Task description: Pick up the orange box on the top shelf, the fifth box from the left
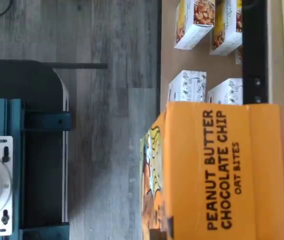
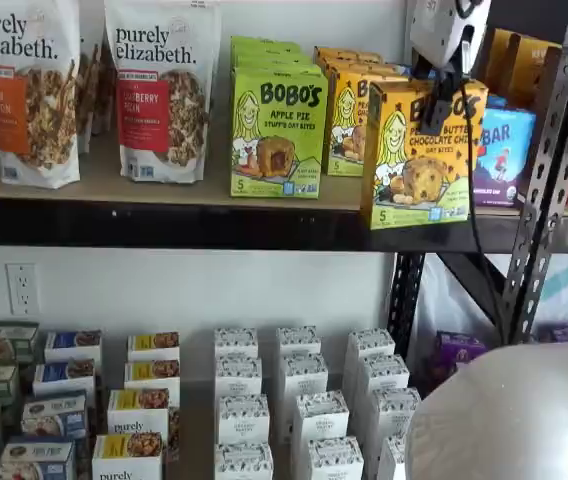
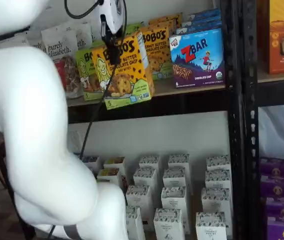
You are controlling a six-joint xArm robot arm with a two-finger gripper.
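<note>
The orange box [image 2: 419,160] hangs just in front of the top shelf [image 2: 164,222], clear of the row behind it. My gripper [image 2: 440,100] comes down from above and is shut on the orange box; a black finger crosses its front face. In the other shelf view the orange box [image 3: 124,75] tilts slightly, held by the gripper [image 3: 113,47] before the top shelf [image 3: 192,99]. The wrist view shows the orange box [image 1: 222,170] close up, its "PEANUT BUTTER CHOCOLATE CHIP" panel facing the camera.
More orange cartons [image 2: 349,110] stand behind, with a lime-green apple pie carton [image 2: 277,130] to the left and a ZBAR carton [image 3: 197,57] to the right. Granola bags [image 2: 24,90] stand further left. White cartons [image 2: 294,400] fill the lower shelf. A black upright [image 3: 237,125] stands to the right.
</note>
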